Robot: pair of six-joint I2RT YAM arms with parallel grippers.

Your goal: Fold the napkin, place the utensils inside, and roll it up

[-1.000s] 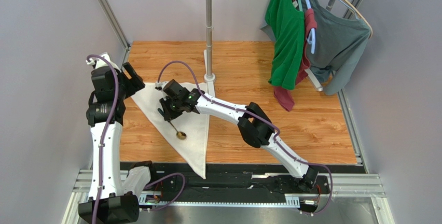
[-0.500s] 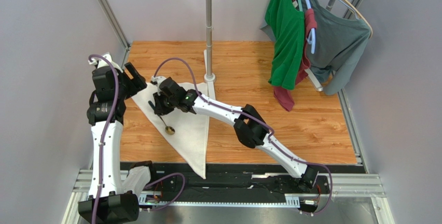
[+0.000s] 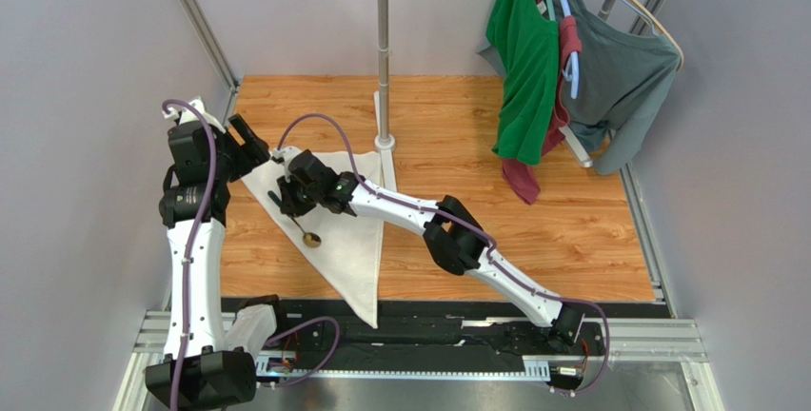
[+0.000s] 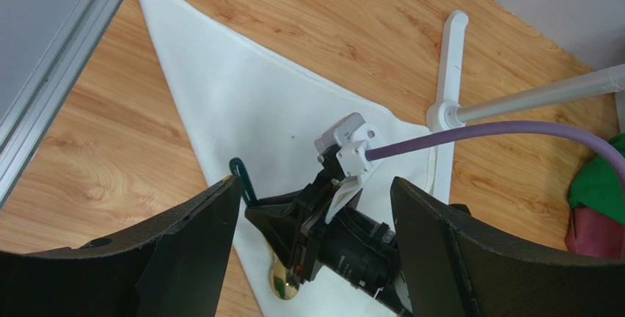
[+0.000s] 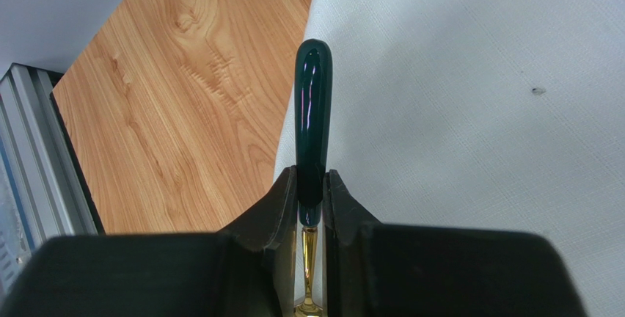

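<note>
The white napkin (image 3: 347, 244) lies on the wooden table, folded into a long triangle with its point toward the near edge. My right gripper (image 3: 288, 204) is shut on the spoon's dark handle (image 5: 312, 104), over the napkin's (image 5: 469, 111) left edge. The brassy bowl (image 3: 311, 239) points toward the near side, low over the cloth; I cannot tell whether it touches. My left gripper (image 3: 246, 145) hovers open at the napkin's far-left corner with nothing held. In its view, between its fingers (image 4: 198, 236), I see the right gripper (image 4: 293, 229), the spoon bowl (image 4: 283, 286) and the napkin (image 4: 242, 104).
A white pole stand (image 3: 384, 59) rises just behind the napkin, its foot (image 4: 449, 53) beside the cloth's far corner. A green shirt (image 3: 522, 59), a grey shirt (image 3: 623, 73) and a red cloth (image 3: 533, 181) hang at the back right. An aluminium rail (image 4: 55, 75) borders the table's left side.
My right gripper has carried the spoon a little leftward over the napkin, closer to its left edge. The left arm has stayed put.
</note>
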